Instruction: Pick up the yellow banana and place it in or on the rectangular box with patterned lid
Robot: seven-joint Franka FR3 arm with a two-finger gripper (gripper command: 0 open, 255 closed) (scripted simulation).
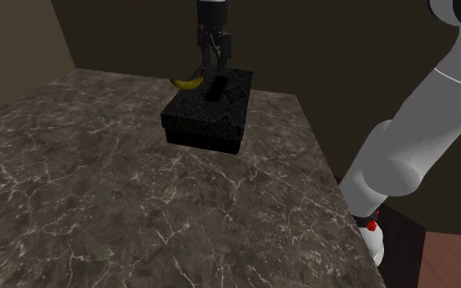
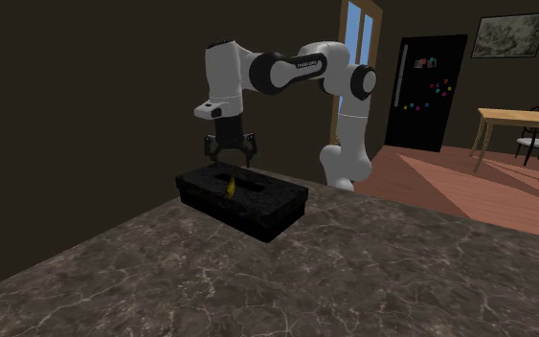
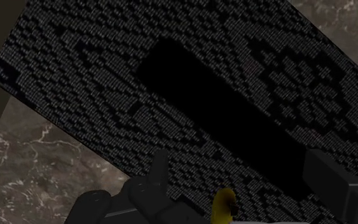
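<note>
Yellow banana (image 2: 230, 188) lies at the patterned lid of the black rectangular box (image 2: 267, 213), directly beneath the gripper (image 2: 231, 153), whose fingers are spread and clear of it. The white arm (image 2: 301, 69) arches over and points straight down. The box sits near the far edge of a dark marble counter (image 2: 372, 278), open surface around it, beside a dim wall (image 2: 85, 86).

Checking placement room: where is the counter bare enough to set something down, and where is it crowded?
Bare counter runs from the box to the shoulder view's near and left edges. Crowded at the box: banana on its lid, gripper above.
</note>
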